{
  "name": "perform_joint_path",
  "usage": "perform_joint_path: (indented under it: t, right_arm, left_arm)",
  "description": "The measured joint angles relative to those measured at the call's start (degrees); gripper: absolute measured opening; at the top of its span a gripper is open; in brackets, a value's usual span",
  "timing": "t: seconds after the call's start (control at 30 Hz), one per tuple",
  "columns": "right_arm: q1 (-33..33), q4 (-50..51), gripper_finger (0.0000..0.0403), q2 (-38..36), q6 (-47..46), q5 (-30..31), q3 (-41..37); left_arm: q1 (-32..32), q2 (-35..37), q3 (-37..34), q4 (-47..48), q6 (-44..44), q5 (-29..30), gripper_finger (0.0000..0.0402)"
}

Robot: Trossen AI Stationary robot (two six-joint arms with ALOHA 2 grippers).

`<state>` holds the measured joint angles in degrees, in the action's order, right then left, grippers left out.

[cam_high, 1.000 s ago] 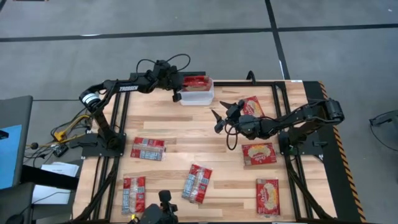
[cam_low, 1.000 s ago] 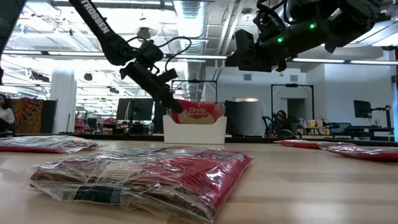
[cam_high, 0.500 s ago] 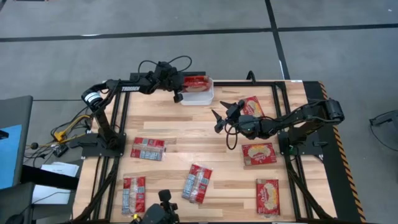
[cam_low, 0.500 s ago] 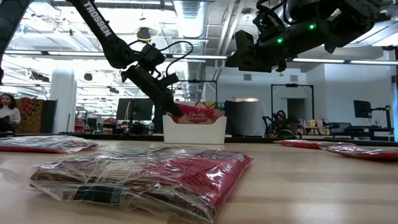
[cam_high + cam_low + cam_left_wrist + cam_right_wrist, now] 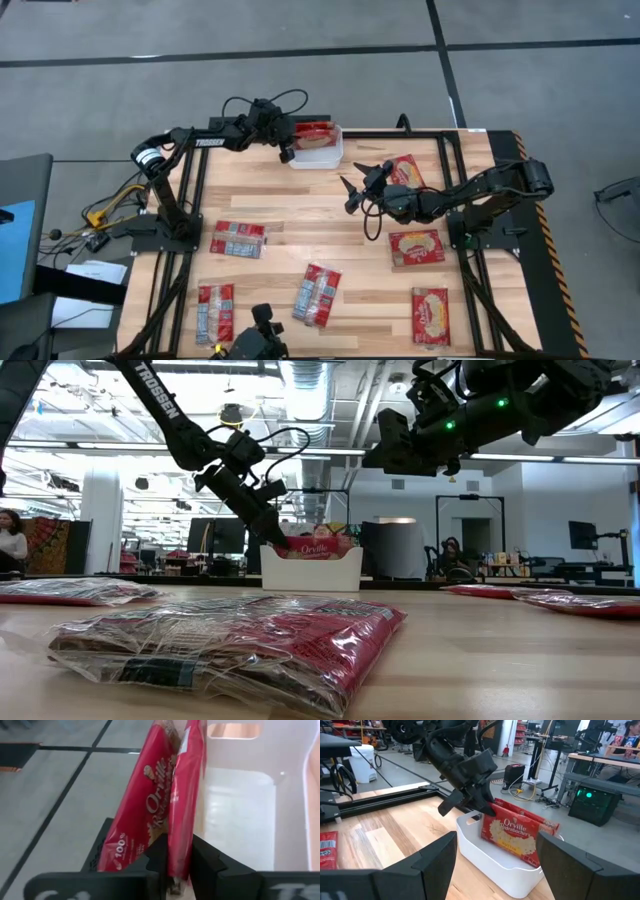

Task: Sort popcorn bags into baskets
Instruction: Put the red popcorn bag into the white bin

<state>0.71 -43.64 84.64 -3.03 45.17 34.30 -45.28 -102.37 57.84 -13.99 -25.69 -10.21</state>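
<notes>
Two "Orville Redenbacher's" bags (image 5: 516,831) in basket (image 5: 492,860)

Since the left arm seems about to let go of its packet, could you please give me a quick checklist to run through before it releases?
1. Left gripper shut on the held packet: ok, fingers pinch its edge in the left wrist view.
2. Held packet is inside the white bin: ok, its lower part sits below the rim.
3. Packet stands beside the one already in the bin: ok, both upright and touching.
4. Packet's bottom edge rests on the bin floor: cannot tell.
5. Right gripper is apart from the bin: ok, open, above the table's middle.
6. Loose packets remain on the table to sort: ok, six are visible.
</notes>
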Motion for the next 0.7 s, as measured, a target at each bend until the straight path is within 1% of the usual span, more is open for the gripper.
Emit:
perform_joint_path:
  t: [0.23,0.7]
  right_arm:
    - [0.0,0.0,0.0292,0.0,0.0,0.0,0.0]
    - [0.0,0.1,0.0292,0.0,0.0,-0.1,0.0]
  left_arm:
    - [0.3,0.0,0.0,0.0,-1.5,3.5,0.0070]
    - [0.3,0.1,0.0,-0.2,-2.1,3.9,0.0073]
